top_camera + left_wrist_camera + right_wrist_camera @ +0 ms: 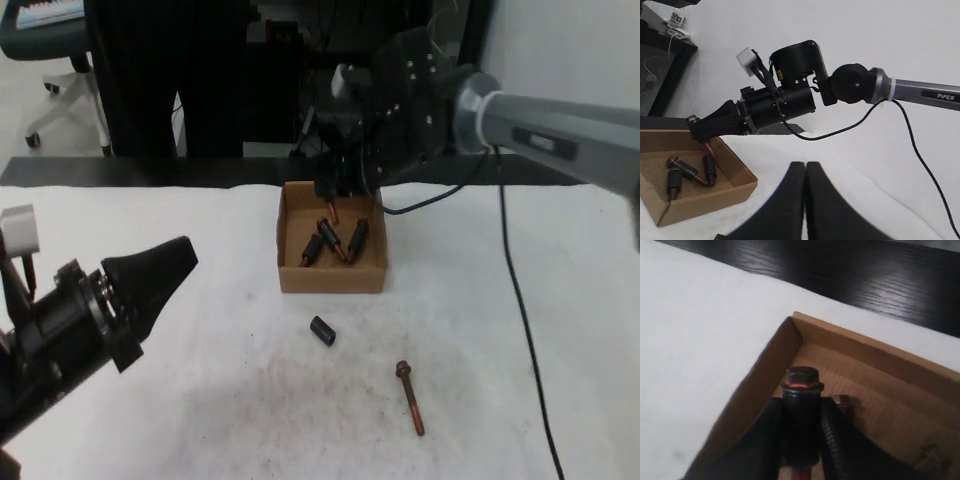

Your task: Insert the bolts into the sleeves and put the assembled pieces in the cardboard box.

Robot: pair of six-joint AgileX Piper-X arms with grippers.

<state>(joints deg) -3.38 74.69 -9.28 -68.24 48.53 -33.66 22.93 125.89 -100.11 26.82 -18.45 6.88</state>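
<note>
The cardboard box (331, 279) stands at the bench's far middle with three assembled bolt-and-sleeve pieces (334, 240) lying in it. My right gripper (329, 193) hangs over the middle of the box's far side, shut on an assembled piece (801, 390) held upright: a black sleeve with the bolt's hex head on top and the copper shank (334, 212) pointing down into the box. Near the front, a loose black sleeve (321, 330) and a loose copper bolt (410, 398) lie on the white cloth. My left gripper (172, 262) is at the near left, shut and holding nothing.
A black cable (520, 300) runs from the right arm down the cloth's right side. A dark bench edge (150, 170) lies behind the box. The white cloth (200, 400) between the left gripper and the loose parts is bare.
</note>
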